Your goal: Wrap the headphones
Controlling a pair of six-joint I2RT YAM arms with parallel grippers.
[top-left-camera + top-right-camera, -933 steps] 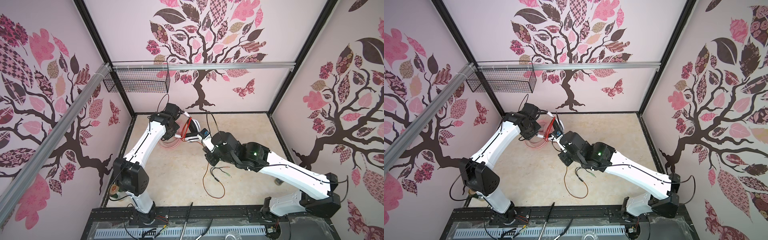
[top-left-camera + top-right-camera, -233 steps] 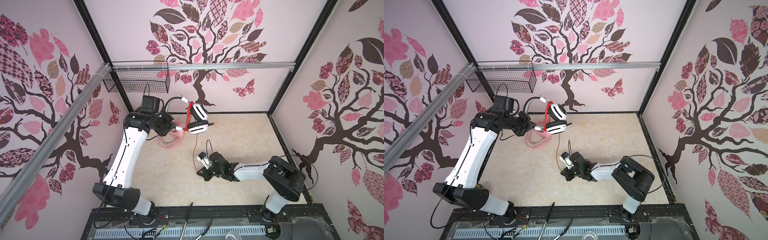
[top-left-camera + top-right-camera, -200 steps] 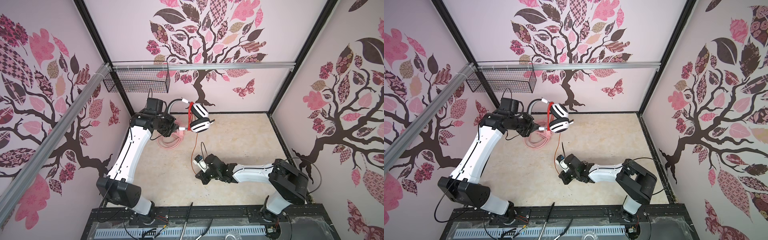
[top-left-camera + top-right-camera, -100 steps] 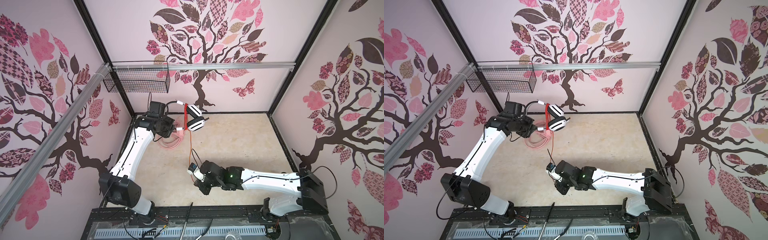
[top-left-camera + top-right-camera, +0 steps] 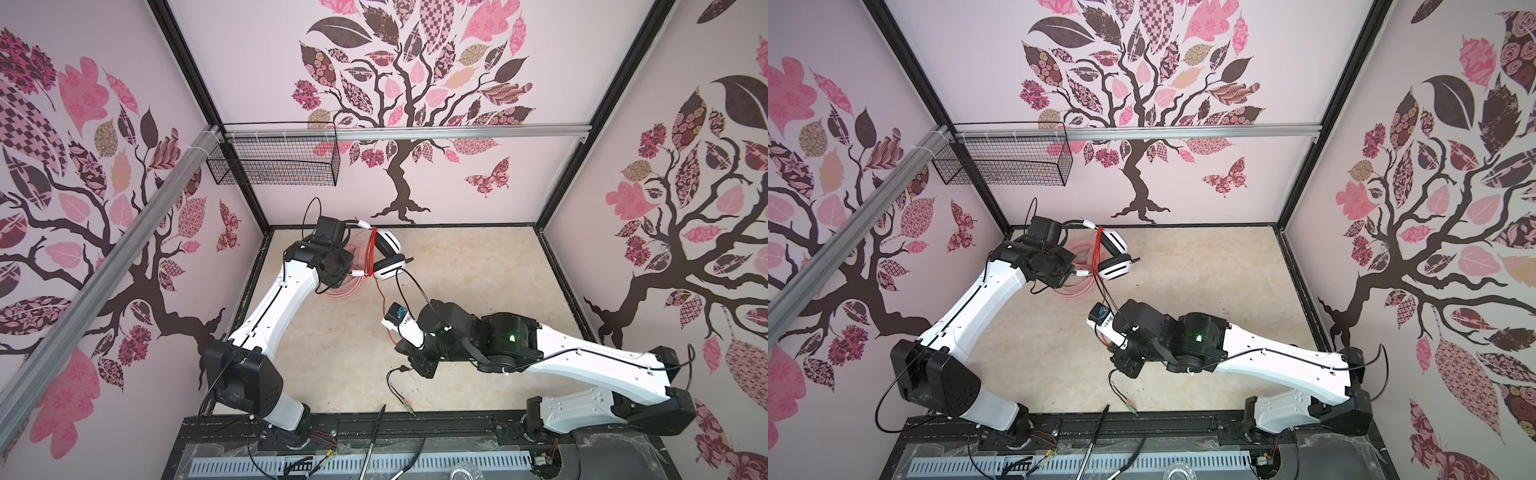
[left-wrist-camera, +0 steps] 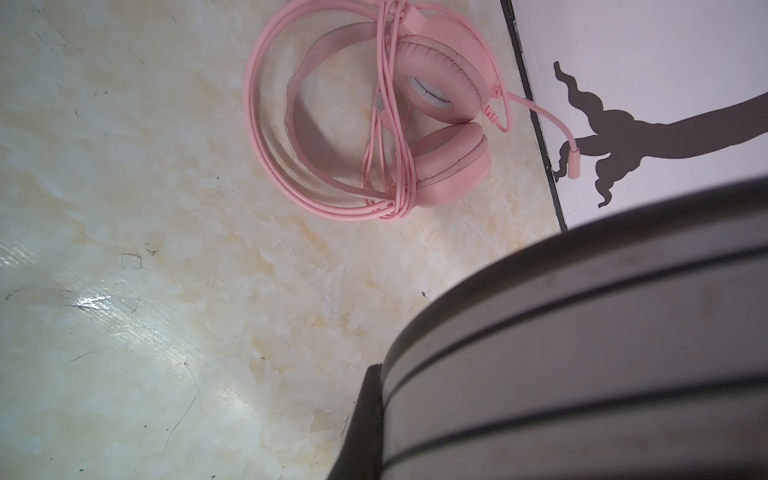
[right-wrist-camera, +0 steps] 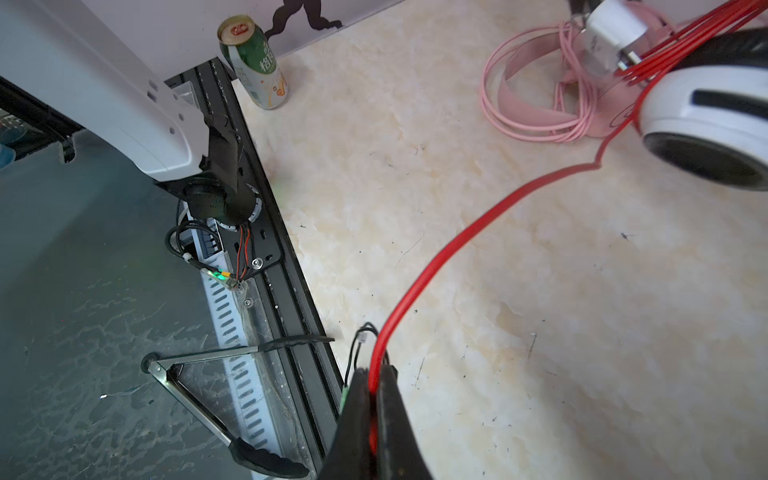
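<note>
Up at the back-left, left gripper (image 5: 341, 250) is clamped on the white-and-black headset (image 5: 388, 249) above the counter (image 5: 457, 270) — right gripper (image 7: 375, 374) pinches its orange-red cord (image 7: 469, 233); pink headset (image 6: 440, 83) lies nearby, cord-wrapped.

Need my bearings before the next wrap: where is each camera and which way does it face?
Top views: high over the front rail, looking down; left arm, right arm whole.
Left wrist: facing down at the pink headphones; own fingers unclear.
Right wrist: facing the left arm's base; right gripper shut on red cord.
Shared: pink headphones, in both wrist views.
</note>
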